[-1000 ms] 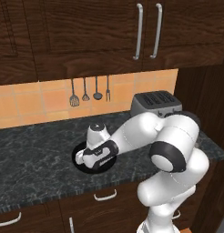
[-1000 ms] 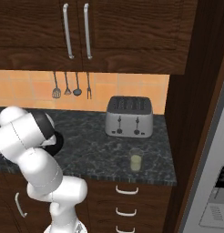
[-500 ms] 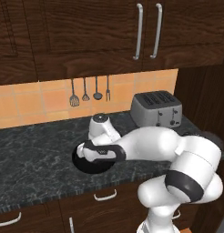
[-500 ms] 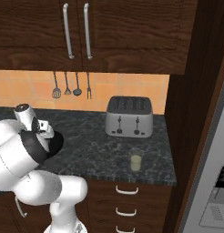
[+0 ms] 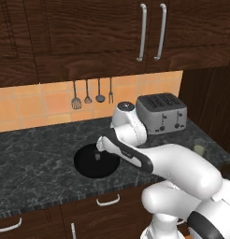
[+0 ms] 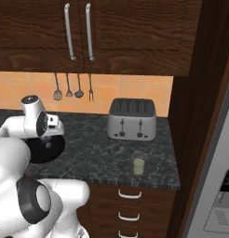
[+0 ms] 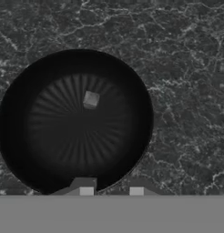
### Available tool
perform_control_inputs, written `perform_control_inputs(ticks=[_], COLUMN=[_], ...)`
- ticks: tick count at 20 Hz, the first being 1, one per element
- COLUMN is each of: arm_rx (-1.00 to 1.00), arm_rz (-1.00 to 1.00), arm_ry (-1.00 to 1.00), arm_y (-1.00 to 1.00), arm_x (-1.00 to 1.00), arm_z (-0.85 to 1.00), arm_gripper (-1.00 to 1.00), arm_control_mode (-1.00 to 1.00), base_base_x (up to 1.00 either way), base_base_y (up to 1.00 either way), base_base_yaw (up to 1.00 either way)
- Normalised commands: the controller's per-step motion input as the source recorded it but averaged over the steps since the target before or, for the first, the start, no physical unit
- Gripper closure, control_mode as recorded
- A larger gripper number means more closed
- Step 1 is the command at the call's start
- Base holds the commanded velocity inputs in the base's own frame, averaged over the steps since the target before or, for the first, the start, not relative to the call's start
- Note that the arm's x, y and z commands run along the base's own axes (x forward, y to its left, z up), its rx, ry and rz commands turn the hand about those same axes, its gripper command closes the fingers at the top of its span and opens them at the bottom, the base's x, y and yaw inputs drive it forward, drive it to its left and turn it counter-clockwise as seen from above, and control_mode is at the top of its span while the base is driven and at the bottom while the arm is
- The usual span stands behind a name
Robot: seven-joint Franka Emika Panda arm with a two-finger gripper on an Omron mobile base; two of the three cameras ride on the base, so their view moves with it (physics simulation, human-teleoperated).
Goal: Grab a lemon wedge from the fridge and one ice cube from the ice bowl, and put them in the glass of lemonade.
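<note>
Dark wood upper cabinets (image 5: 112,37) with long metal handles span the top of both base views, above an orange tiled backsplash (image 5: 32,105) on which four small utensils (image 5: 91,93) hang in a row. At the far right of the right base view stands part of the grey steel fridge (image 6: 218,186), its black dispenser panel showing at the lower edge. A dark speckled stone counter (image 5: 32,154) runs below the tiles, with wood drawers (image 6: 130,209) beneath it.

The white arm (image 5: 177,163) reaches across the counter toward the ice bowl (image 5: 86,163), a wide, shallow, glossy black dish resting on the stone. A silver toaster (image 6: 131,119) stands against the backsplash, well apart from the bowl.

The glass of lemonade (image 6: 138,163), a small clear tumbler of pale yellow liquid, stands near the front edge of the counter, in front of the toaster and to its right in the right base view.

In the hand view, the gripper (image 7: 111,190) hangs over the bowl's near rim; its two fingertips stand a little apart with nothing between them. The ice cube (image 7: 90,99), a tiny pale grey block, lies inside the bowl near its centre, clear of the fingertips.
</note>
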Motion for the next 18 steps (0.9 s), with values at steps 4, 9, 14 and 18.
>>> perform_control_inputs(ticks=[4,9,14,18], arm_rx=[0.00,0.00,0.00,0.00], arm_rz=[-0.04,-0.11,-0.16,-0.18], arm_ry=[-0.01,0.00,0.00,0.00], arm_y=[-0.96,-1.00,-1.00,-1.00], arm_x=[-0.31,-0.28,-0.25,-0.13], arm_z=[0.40,0.26,0.25,0.25], arm_gripper=[1.00,1.00,1.00,1.00], arm_control_mode=[-1.00,-1.00,-1.00,-1.00], base_base_x=[0.00,0.00,0.00,0.00], base_base_y=[0.00,0.00,0.00,0.00], base_base_yaw=[0.00,0.00,0.00,0.00])
